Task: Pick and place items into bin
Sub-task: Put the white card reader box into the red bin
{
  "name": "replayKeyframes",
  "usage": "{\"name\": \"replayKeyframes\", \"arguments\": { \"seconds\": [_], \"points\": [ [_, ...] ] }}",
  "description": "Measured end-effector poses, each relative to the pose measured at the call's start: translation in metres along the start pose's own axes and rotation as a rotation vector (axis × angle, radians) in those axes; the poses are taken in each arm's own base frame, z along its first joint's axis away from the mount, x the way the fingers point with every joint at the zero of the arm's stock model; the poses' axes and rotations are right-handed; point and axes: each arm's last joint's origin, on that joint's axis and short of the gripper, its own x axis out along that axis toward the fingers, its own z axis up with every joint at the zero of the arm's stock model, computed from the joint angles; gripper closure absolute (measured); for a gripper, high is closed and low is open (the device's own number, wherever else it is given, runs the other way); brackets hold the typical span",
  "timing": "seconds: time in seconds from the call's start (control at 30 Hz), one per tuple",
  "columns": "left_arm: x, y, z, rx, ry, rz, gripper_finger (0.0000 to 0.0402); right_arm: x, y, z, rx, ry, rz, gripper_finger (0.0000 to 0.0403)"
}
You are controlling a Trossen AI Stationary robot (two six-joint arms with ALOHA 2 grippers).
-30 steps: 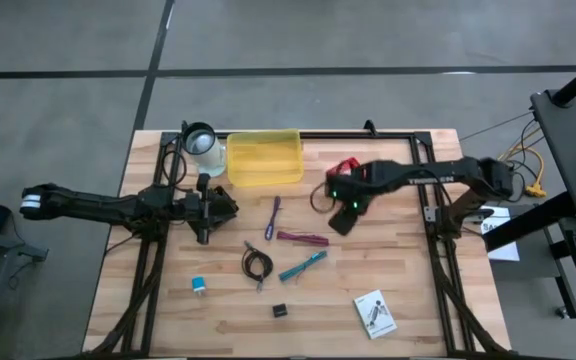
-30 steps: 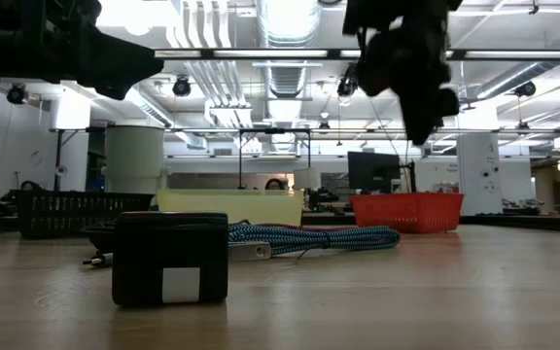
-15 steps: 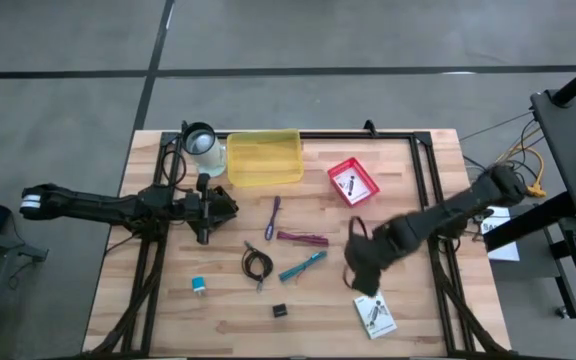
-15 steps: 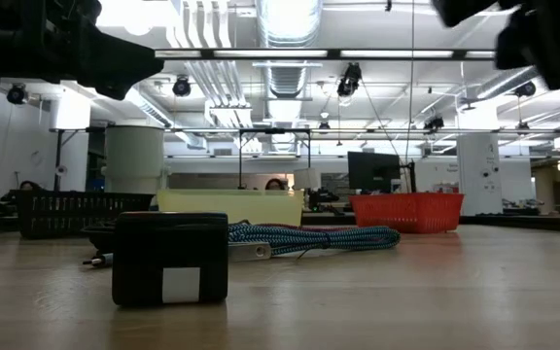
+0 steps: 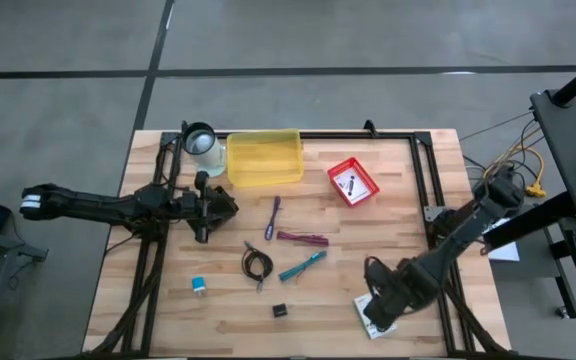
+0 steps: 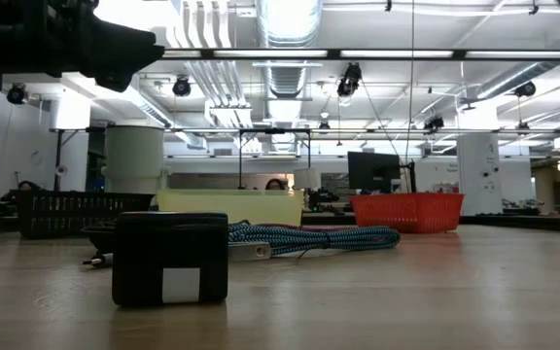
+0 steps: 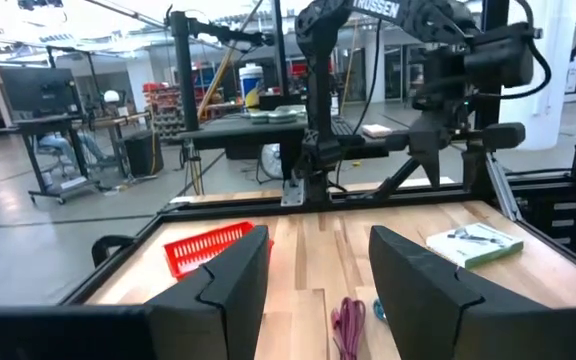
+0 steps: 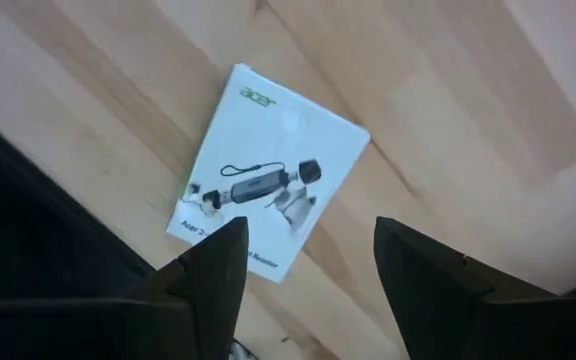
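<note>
White card (image 8: 268, 195) lies flat on the bench (image 5: 408, 230), well away from the yellow bin (image 5: 264, 157), at the bench's near right corner. Right gripper (image 5: 381, 306) hangs just above the card, jaws apart, card between and beyond the fingertips (image 8: 213, 265), not touching. Left gripper (image 5: 230, 206) hovers beside the bin, jaws apart, holding nothing. Purple pen (image 5: 272, 217), teal cable (image 5: 303, 266) and black cable (image 5: 257, 265) lie nearer the bin than the card.

Left hand (image 7: 318, 290) parted above the wooden counter (image 7: 313, 245). Red bin (image 7: 208, 246) to one side, white printed card (image 7: 473, 243) opposite. Purple bundle (image 7: 349, 325) between the fingers.
</note>
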Motion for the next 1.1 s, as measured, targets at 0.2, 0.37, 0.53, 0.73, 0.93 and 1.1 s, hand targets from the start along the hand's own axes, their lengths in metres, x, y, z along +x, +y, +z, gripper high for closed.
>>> {"name": "replayKeyframes", "arguments": {
  "seconds": [0.2,0.37,0.53,0.73,0.93,1.1],
  "points": [
    [0.000,0.000,0.000,0.000,-0.002,0.000,0.0242,0.008,0.004,-0.014,0.150,-0.022,-0.012,0.0200],
    [0.000,0.000,0.000,0.000,-0.001,0.000,0.0242,0.020,0.007,-0.020,0.163,-0.030,-0.042,0.0200],
    [0.000,0.000,0.000,0.000,-0.002,0.000,0.0242,0.036,0.012,-0.019,0.164,-0.055,-0.086,0.0199],
    [0.000,0.000,0.000,-0.001,0.002,0.000,0.0242,0.052,0.015,-0.020,0.182,-0.062,-0.139,0.0200],
    [0.000,0.000,0.000,-0.001,0.002,0.000,0.0242,0.056,0.015,-0.025,0.208,-0.062,-0.148,0.0212],
    [0.000,0.000,0.000,-0.001,0.001,0.000,0.0242,0.056,0.014,-0.035,0.239,-0.062,-0.146,0.0228]
  ]
}}
